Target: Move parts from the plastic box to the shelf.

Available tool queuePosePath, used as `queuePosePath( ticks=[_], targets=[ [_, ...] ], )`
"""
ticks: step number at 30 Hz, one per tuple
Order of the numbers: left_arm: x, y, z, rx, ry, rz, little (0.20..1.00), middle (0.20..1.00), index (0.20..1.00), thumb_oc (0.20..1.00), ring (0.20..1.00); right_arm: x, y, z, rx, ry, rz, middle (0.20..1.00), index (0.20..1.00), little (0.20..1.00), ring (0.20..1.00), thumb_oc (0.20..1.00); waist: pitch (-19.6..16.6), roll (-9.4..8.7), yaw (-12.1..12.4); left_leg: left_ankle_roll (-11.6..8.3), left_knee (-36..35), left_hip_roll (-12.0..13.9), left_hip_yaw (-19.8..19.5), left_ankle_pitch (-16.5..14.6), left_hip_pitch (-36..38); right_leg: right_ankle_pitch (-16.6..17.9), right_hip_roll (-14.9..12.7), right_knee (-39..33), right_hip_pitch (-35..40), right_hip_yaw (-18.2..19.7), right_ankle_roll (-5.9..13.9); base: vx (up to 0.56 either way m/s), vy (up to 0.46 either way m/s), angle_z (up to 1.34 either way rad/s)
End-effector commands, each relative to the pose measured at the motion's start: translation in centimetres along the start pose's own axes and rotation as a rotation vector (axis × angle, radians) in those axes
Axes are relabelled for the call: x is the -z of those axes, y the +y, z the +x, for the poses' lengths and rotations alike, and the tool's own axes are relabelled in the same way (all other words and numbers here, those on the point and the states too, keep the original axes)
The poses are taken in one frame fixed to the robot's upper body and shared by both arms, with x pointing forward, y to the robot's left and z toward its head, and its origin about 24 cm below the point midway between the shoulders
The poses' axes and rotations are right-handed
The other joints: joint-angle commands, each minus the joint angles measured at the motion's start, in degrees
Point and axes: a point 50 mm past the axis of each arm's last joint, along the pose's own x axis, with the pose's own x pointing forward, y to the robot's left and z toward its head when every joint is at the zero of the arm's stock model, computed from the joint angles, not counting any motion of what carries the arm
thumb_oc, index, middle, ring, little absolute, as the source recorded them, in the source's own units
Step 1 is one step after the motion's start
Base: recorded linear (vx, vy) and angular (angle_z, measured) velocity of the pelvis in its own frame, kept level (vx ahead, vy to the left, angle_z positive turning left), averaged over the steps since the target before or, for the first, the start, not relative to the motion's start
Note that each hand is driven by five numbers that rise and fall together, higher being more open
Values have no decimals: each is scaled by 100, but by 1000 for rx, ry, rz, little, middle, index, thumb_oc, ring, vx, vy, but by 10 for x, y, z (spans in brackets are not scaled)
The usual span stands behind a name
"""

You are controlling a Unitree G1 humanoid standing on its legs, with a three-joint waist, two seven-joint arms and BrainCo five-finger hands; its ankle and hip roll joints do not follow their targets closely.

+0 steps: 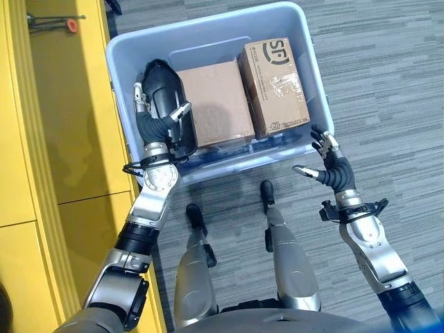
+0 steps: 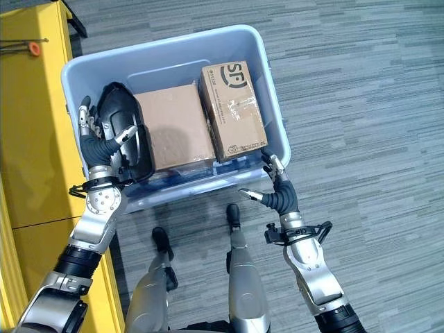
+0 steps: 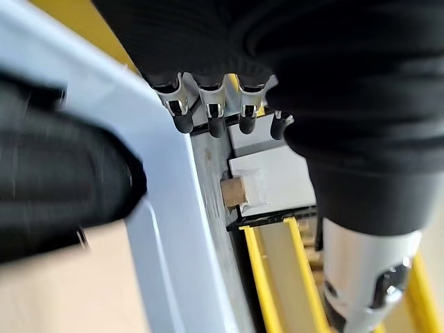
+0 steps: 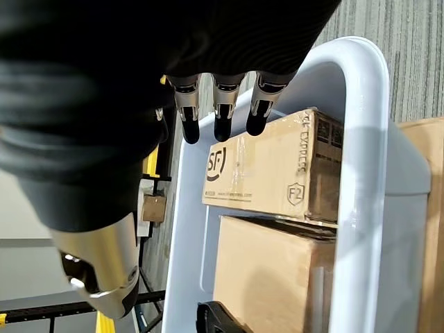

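A pale blue plastic box (image 1: 305, 48) stands on the carpet in front of me. It holds a plain cardboard box (image 1: 215, 100), a printed cardboard box (image 1: 274, 83) to its right, and a black part (image 2: 139, 156) against the left wall. My left hand (image 1: 158, 94) is at the box's left rim above the black part. Its fingers (image 3: 208, 118) reach straight forward along the wall (image 3: 173, 229) and its thumb is on the inner side. My right hand (image 1: 326, 163) hovers open at the near right corner, fingers (image 4: 222, 111) straight above the rim (image 4: 361, 139), holding nothing.
A yellow shelf (image 1: 55, 139) runs along the left side, close to the box's left wall. A dark rod with an orange tip (image 1: 71, 26) lies on it at the back. Grey striped carpet (image 1: 388, 104) spreads to the right of the box.
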Motion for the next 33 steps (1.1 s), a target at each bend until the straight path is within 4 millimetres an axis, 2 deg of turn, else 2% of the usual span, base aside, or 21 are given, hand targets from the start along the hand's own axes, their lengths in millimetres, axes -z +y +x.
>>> queuePosePath(
  ticks=[1, 8, 15, 21, 22, 23, 24, 27, 29, 31, 33],
  targets=[
    [-3, 17, 13, -88, -66, 73, 1000, 1000, 1000, 1000, 1000, -18, -6, -5, 50, -115, 48, 1000, 1000, 1000, 1000, 1000, -193, -178, 53, -140, 391, 284, -300, 76, -142, -449, -400, 887, -241, -20, 417, 0, 0, 0],
    [6, 14, 19, -72, -23, 120, 1000, 1000, 1000, 1000, 1000, -21, -6, -3, 52, -132, 52, 1000, 1000, 1000, 1000, 1000, -61, -280, 5, -143, 465, 261, -347, 80, -340, -404, -423, 879, -348, -51, 407, -3, 1, 2],
    [7, 4, 30, -5, -24, 169, 1000, 1000, 1000, 1000, 1000, -23, -2, -3, 31, -144, 54, 1000, 1000, 1000, 1000, 1000, 19, -340, -59, -146, 536, 237, -350, 78, -514, -348, -421, 858, -479, -33, 402, -3, 4, 5],
    [8, -13, 43, 62, -6, 213, 1000, 1000, 1000, 1000, 1000, -24, 1, -6, 5, -152, 58, 1000, 1000, 1000, 1000, 1000, 112, -404, -213, -151, 661, 226, -314, 61, -734, -288, -401, 872, -701, 43, 398, 2, 12, -4],
    [8, -17, 49, 83, 0, 236, 1000, 1000, 1000, 1000, 1000, -24, 1, -7, 3, -151, 60, 1000, 1000, 1000, 1000, 1000, 134, -421, -275, -194, 706, 243, -341, -90, -744, -393, -371, 890, -715, 68, 431, -17, 2, -5],
    [7, -17, 49, 81, -2, 236, 1000, 1000, 1000, 1000, 1000, -25, 1, -7, 3, -154, 60, 1000, 1000, 1000, 1000, 1000, 151, -447, -282, -158, 711, 230, -316, 55, -823, -265, -381, 880, -789, 80, 402, 62, 12, -11],
    [9, -20, 52, 100, 9, 263, 1000, 1000, 1000, 1000, 1000, -24, 2, -8, 0, -149, 64, 1000, 1000, 1000, 1000, 1000, 163, -457, -335, -199, 721, 243, -322, -91, -804, -371, -355, 890, -794, 106, 437, 0, -6, -12],
    [12, -21, 55, 103, 24, 274, 1000, 1000, 1000, 1000, 1000, -24, 2, -9, -2, -149, 66, 1000, 1000, 1000, 1000, 1000, 168, -476, -365, -201, 747, 251, -321, -93, -851, -359, -342, 906, -854, 127, 429, 29, -1, -8],
    [16, -21, 55, 110, 48, 293, 1000, 1000, 1000, 1000, 1000, -23, 3, -10, -6, -146, 70, 1000, 1000, 1000, 1000, 1000, 193, -495, -401, -199, 781, 256, -312, -101, -893, -357, -321, 931, -909, 148, 424, 0, 0, 0],
    [35, -21, 55, 100, 179, 268, 1000, 1000, 1000, 1000, 1000, -23, 5, -13, -17, -141, 79, 1000, 1000, 1000, 1000, 1000, 236, -562, -490, -204, 809, 276, -314, -105, -960, -347, -264, 965, -1023, 181, 412, 4, -32, 1],
    [41, -22, 53, 95, 239, 233, 1000, 1000, 1000, 1000, 1000, -23, 4, -15, -18, -136, 77, 1000, 1000, 1000, 1000, 1000, 247, -577, -507, -202, 811, 277, -315, -108, -977, -350, -251, 977, -1045, 189, 404, 0, 0, 0]
  ],
)
